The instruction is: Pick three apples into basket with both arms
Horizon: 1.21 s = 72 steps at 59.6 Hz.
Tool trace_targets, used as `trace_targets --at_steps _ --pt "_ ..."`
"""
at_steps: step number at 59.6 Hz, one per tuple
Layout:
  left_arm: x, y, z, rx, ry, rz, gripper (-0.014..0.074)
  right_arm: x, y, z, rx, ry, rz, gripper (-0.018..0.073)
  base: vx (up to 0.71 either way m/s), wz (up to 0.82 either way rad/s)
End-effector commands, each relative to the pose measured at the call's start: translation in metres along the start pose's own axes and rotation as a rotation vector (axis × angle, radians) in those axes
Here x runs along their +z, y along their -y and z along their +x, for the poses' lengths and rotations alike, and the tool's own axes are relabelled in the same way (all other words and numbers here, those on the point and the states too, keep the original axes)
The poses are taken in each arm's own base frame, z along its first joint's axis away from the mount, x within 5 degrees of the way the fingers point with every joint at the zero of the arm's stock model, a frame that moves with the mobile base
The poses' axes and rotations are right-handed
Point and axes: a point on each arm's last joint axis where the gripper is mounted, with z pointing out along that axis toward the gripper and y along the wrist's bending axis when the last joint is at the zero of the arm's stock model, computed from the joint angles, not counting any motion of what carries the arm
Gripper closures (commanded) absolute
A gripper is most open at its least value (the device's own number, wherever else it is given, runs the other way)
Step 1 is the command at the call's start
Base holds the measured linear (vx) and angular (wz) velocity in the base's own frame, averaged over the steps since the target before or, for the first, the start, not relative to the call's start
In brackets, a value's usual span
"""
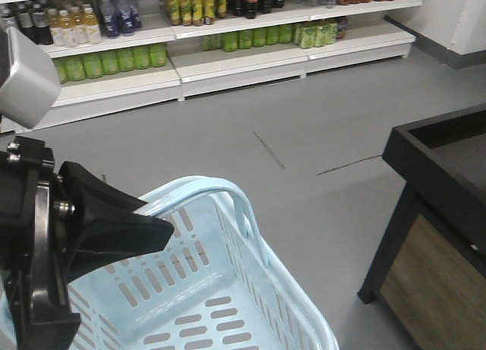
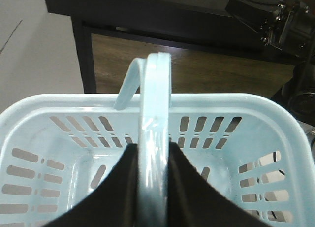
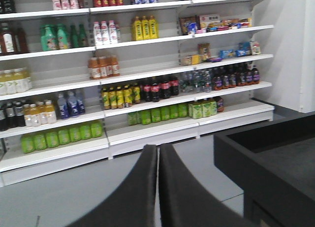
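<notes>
A light blue plastic basket (image 1: pixel 213 304) hangs at the lower left of the front view, its inside empty. My left gripper (image 2: pixel 153 153) is shut on the basket's handle (image 2: pixel 155 113), which runs up between its two black fingers. The left arm (image 1: pixel 45 236) shows as a black mass at the left of the front view. My right gripper (image 3: pixel 158 150) is shut and empty, held up and facing the shelves. It does not show in the front view. No apples are in view.
White shelves with bottled drinks (image 1: pixel 228 23) line the far wall across a grey floor. A black display stand with wood panels (image 1: pixel 440 206) is at the right; it also shows in the left wrist view (image 2: pixel 197 45) behind the basket and in the right wrist view (image 3: pixel 266 163).
</notes>
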Motion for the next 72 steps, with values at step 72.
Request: trace_targets --at_steps 72 --pt "-0.0109 0.0059 -0.0138 -0.020 0.123 0.003 0.0603 -0.0007 -0.0015 -0.0018 -0.007 0.064 -0.017 0.0564 0.11 -0.62"
